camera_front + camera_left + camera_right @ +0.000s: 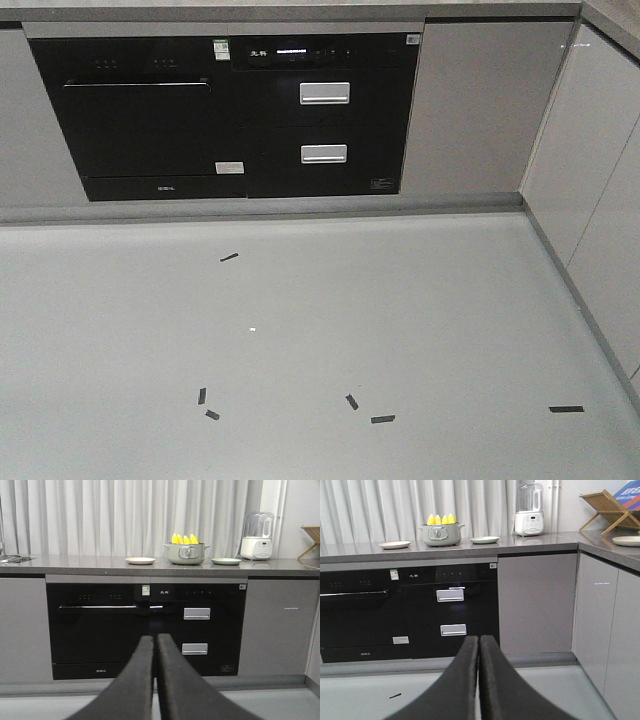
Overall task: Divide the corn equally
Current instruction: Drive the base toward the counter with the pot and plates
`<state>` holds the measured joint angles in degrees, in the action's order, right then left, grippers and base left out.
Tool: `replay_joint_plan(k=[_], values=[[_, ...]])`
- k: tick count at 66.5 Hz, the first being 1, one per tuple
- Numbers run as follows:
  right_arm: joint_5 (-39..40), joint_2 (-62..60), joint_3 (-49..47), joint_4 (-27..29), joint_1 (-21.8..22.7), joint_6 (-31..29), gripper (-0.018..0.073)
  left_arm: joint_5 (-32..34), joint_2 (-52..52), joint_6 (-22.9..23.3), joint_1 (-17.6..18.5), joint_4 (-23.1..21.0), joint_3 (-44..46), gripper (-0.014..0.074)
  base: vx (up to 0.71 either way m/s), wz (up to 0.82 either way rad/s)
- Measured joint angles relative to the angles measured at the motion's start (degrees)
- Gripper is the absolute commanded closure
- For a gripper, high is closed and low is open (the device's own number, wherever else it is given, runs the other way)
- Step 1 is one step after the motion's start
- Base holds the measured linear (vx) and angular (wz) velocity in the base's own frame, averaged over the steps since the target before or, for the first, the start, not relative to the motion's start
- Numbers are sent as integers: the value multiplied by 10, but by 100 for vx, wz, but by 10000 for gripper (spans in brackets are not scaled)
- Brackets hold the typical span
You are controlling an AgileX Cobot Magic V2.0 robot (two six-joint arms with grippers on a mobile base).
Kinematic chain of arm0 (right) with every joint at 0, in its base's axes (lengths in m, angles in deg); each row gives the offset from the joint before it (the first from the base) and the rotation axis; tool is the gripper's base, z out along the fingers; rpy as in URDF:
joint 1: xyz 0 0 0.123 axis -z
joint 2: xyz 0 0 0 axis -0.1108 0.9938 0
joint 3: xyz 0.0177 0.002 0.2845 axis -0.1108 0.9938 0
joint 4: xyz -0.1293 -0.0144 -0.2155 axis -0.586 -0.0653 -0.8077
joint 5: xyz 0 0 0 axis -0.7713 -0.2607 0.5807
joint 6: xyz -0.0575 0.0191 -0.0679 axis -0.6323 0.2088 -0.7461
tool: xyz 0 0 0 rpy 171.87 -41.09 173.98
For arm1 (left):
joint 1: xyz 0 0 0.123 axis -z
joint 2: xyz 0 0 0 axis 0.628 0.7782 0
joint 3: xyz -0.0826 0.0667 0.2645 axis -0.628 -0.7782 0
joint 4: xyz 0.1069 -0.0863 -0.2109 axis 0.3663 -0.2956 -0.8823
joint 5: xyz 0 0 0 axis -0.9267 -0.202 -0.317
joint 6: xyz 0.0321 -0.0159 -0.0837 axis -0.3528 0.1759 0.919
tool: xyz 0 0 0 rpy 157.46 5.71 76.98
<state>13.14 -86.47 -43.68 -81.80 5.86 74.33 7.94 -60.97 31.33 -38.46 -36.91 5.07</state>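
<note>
The corn [184,539] stands upright in the grey pot [186,553] on the countertop [75,562], well above and beyond both claws. The left gripper [153,639] and the right gripper [479,639] are closed tight, holding nothing. A cream plate [140,560] lies left of the pot, a green plate [226,561] right of it.

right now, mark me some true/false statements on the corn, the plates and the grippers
1. The corn stands upright in the pot. True.
2. The pot sits on the counter between the cream plate and the green plate. True.
3. Each plate already holds a cob. False: both plates are bare, and all the corn in view is in the pot.
4. Both grippers are open. False: the left gripper and the right gripper are shut, holding nothing.
</note>
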Motion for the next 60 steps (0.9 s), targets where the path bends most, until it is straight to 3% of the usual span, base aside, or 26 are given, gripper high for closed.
replay_joint_plan(k=[60], values=[[0, 0, 0, 0, 0, 0, 570, 0, 0, 0, 0, 0, 0, 603, 0, 0]])
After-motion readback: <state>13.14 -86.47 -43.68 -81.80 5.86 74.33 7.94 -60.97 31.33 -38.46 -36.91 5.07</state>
